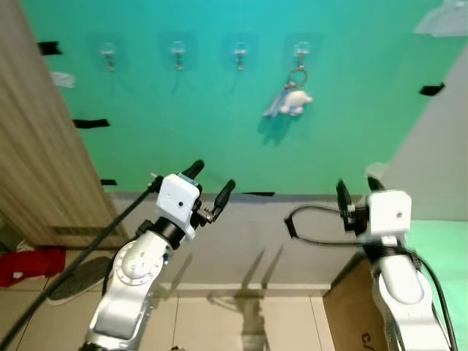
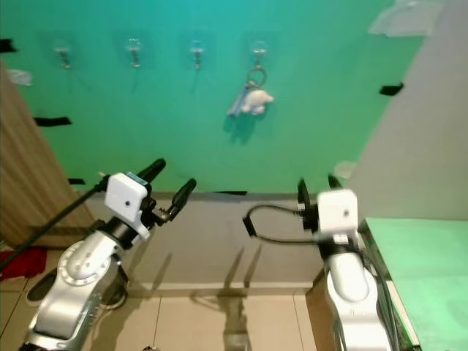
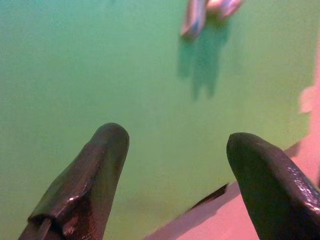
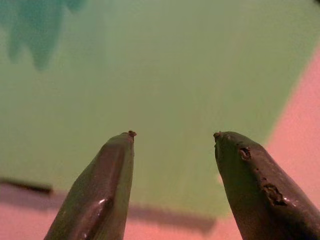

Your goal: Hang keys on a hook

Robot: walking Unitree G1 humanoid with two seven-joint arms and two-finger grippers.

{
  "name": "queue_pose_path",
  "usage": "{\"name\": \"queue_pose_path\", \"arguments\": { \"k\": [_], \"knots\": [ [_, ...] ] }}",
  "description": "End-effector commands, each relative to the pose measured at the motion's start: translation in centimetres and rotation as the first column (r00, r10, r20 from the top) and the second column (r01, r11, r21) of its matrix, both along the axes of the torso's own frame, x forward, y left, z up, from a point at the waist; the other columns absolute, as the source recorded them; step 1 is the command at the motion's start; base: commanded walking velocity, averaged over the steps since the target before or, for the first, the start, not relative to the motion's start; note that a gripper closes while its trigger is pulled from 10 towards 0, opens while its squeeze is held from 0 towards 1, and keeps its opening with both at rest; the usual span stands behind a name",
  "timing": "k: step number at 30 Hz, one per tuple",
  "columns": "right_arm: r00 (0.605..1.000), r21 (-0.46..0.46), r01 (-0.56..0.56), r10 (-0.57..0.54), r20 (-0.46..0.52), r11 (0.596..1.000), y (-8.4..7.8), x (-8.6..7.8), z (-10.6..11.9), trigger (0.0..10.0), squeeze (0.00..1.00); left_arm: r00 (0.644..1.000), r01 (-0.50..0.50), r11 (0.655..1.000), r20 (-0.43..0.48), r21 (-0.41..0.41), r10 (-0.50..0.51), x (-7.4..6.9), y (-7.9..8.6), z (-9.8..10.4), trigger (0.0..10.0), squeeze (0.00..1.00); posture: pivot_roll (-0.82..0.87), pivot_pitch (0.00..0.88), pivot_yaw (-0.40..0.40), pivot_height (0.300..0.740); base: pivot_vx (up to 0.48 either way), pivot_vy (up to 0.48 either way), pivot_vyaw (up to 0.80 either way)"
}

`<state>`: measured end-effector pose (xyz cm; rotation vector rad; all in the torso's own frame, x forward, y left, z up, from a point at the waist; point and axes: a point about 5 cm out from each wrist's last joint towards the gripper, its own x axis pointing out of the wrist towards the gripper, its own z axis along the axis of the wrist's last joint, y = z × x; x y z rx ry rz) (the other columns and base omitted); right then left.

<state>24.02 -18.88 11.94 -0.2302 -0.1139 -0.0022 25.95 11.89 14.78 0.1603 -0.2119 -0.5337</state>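
Overhead, keys point(image 1: 291, 100) on rightmost hook point(image 1: 301, 53), above both empty, spread grippers point(image 1: 210, 184) point(image 1: 358, 191).

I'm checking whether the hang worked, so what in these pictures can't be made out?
- Keychain: blurred in both eye views; keys behind the white charm too small to tell apart.
- Its ring on the hook: too small to confirm the seating.
- Left wrist view: keychain cut off by the frame's edge.
- Red item on the floor: cut by the edge, unidentifiable.
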Motion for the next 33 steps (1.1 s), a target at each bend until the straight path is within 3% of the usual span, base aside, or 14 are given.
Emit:
{"name": "queue_pose_path", "arguments": {
  "k": [1, 5, 6, 7, 9, 14, 18, 33],
  "knots": [
    [1.000, -0.013, 0.015, -0.015, 0.002, 1.000, -0.2, 0.0, -0.2, 10.0, 1.00, 0.999, 0.040, 0.999, 0.025, -0.020, -0.040, -0.4, -0.1, 0.6, 10.0, 0.00, -0.01, 0.000, -0.004, 0.740, 0.000, 0.000, 0.00],
    [0.985, 0.006, 0.071, -0.069, -0.161, 0.997, -1.0, 0.0, -3.2, 10.0, 1.00, 0.993, 0.092, 0.992, 0.076, -0.085, -0.085, -0.1, -0.3, 2.4, 10.0, 0.00, -0.01, 0.000, 0.000, 0.736, 0.000, 0.000, -0.12],
    [0.977, 0.042, 0.099, -0.089, -0.191, 0.994, -1.3, 0.0, -3.8, 10.0, 0.60, 0.995, 0.078, 0.992, 0.074, -0.097, -0.071, -0.1, -0.2, 2.5, 10.0, 0.00, -0.02, 0.000, 0.001, 0.728, 0.000, 0.000, -0.44],
    [0.970, 0.066, 0.124, -0.107, -0.220, 0.990, -1.7, -0.2, -4.4, 10.0, 0.00, 0.996, 0.068, 0.991, 0.062, -0.118, -0.061, -0.1, -0.1, 2.4, 10.0, 0.00, -0.02, 0.000, 0.001, 0.719, 0.000, 0.000, -0.43],
    [0.964, 0.062, 0.132, -0.114, -0.242, 0.989, -1.8, -0.4, -5.0, 10.0, 0.00, 0.998, 0.063, 0.991, 0.039, -0.118, -0.059, -0.1, 0.0, 2.0, 10.0, 0.00, -0.02, 0.000, 0.004, 0.707, 0.000, 0.000, -0.44],
    [0.981, 0.059, 0.069, -0.057, -0.187, 0.996, 0.1, 1.1, -4.4, 10.0, 0.00, 0.994, -0.009, 0.991, -0.105, -0.131, -0.005, 0.3, 0.8, -1.1, 10.0, 0.00, -0.03, 0.000, 0.012, 0.665, 0.000, -0.092, -0.45],
    [0.984, 0.072, 0.057, -0.044, -0.175, 0.996, 0.8, 1.0, -4.5, 10.0, 0.00, 0.980, -0.014, 0.999, -0.199, -0.050, 0.003, 0.1, 0.6, -3.8, 10.0, 0.00, -0.03, 0.000, 0.014, 0.661, 0.000, -0.455, -0.53],
    [0.983, 0.057, 0.107, -0.097, -0.154, 0.993, -0.1, 1.6, -4.3, 10.0, 0.00, 0.982, -0.024, 1.000, -0.187, -0.005, 0.023, 1.2, 0.3, -4.1, 10.0, 0.00, -0.06, 0.000, 0.027, 0.661, 0.016, -0.019, -0.56]
  ]
}}
